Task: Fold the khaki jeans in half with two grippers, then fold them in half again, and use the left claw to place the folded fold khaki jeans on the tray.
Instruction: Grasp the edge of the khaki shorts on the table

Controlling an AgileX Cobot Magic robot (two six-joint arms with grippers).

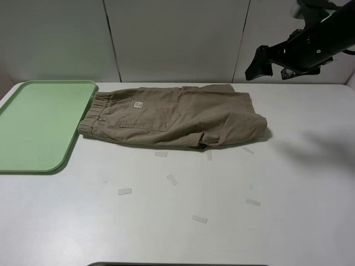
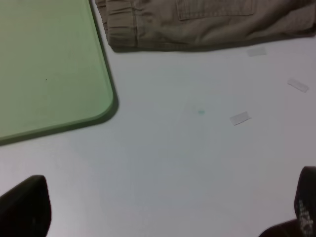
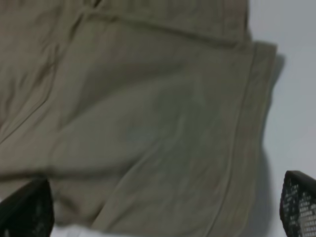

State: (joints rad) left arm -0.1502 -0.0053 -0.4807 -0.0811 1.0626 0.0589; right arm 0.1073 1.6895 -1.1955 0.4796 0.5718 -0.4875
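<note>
Khaki-tan cotton shorts with a gathered elastic waistband, the khaki jeans (image 1: 177,116), are being shown lying flat on the white counter (image 1: 277,183), across the upper middle of the high frame. The waistband is being pointed toward the left of the frame and the leg hems toward the right. A patch pocket and a small label are being turned upward.

A flat pale green plastic tray with rounded corners and a low rim (image 1: 33,124) is being carried by the counter at the left of the frame, and nothing is being held on it. Its right edge is being met, or very nearly met, by the waistband; which of the two cannot be told.

The black right claw (image 1: 272,66) is being held in the air at the upper right of the frame, above the hem end of the garment, with its jaws spread wide and nothing being gripped. The left claw (image 2: 163,210) is being kept outside the high frame; in its wrist view its jaws are likewise being held wide over bare counter near the tray's rounded corner.

Several small pale tape strips (image 1: 172,179) are being left scattered across the counter below the shorts.
</note>
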